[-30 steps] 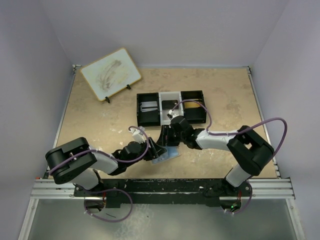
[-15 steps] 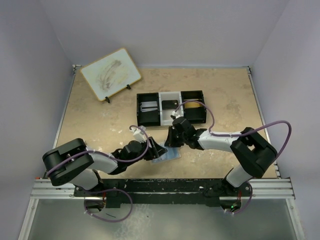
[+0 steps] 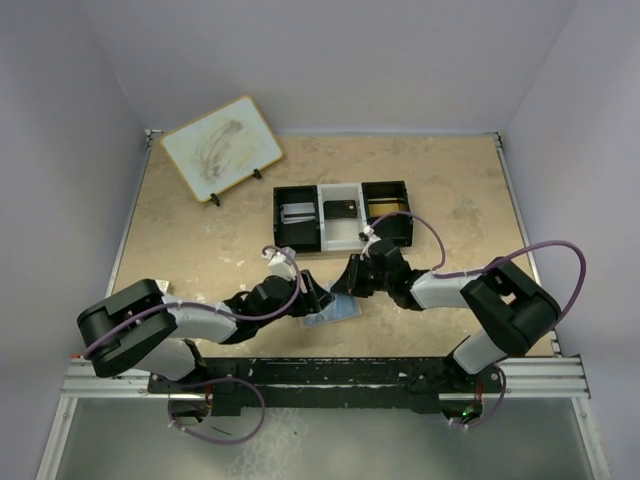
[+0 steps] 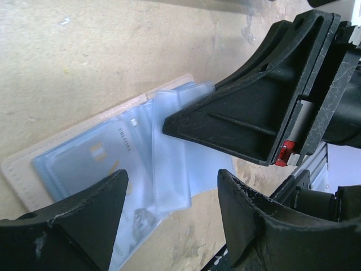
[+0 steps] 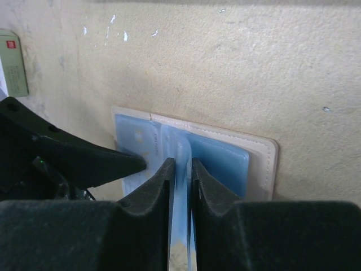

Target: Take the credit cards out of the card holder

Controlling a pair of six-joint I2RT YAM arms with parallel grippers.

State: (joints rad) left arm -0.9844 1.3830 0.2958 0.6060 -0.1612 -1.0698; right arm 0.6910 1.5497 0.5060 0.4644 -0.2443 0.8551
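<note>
Pale-blue card holder is lying open on the desk near the tray's front side, the right pincer is clamping its clear leaf, and the left pincer, fingers spread, is just over the holder.

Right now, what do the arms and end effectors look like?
Left arm and right arm: white links between bulky black joint housings, a purple cable looping along each. Left end effector and right end effector: matte black, two wedge-shaped fingers. Red tab on the right one.
</note>
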